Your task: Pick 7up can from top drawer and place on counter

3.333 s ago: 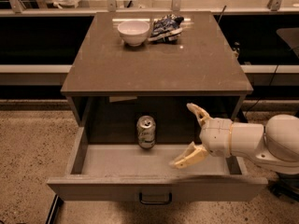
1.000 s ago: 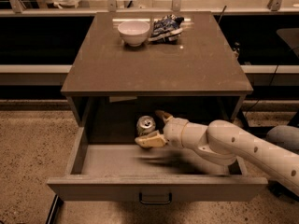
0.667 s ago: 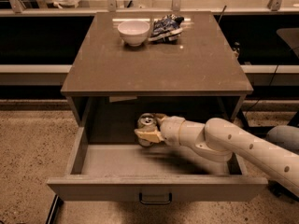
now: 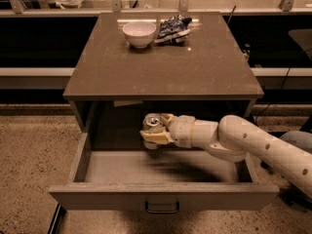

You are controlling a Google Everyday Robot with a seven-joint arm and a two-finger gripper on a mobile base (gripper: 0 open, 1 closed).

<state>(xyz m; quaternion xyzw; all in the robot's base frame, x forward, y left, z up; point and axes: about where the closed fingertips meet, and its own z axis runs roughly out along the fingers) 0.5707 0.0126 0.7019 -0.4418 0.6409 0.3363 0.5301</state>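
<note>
7up can was inside the open drawer, toward the rear and just under the front edge of the counter. Its body was tipped over, with the shiny pull-tab top facing the camera and catching the light. The gripper was clamped on the can. One pale finger crossed the front of the can low down, and the other lay against its upper right side, partly hidden behind it. Both fingers touched the can. It could not be told whether the can's base rested on the drawer floor or hung just off it, since the lower finger and shadow hid that edge. The white arm reached in from the right, passing over the drawer's right wall and running nearly level to the can. A blurred dark shadow lay on the drawer floor below the arm. The drawer stood well out from the cabinet, its flat front panel nearest the camera and a dark handle at the panel's centre. On the counter, toward the far edge and left of centre, sat a white bowl. A crumpled blue-and-white packet lay just beside the bowl on its right. Both were well apart from the can and the gripper. Speckled brown floor showed on both sides of the cabinet.
</note>
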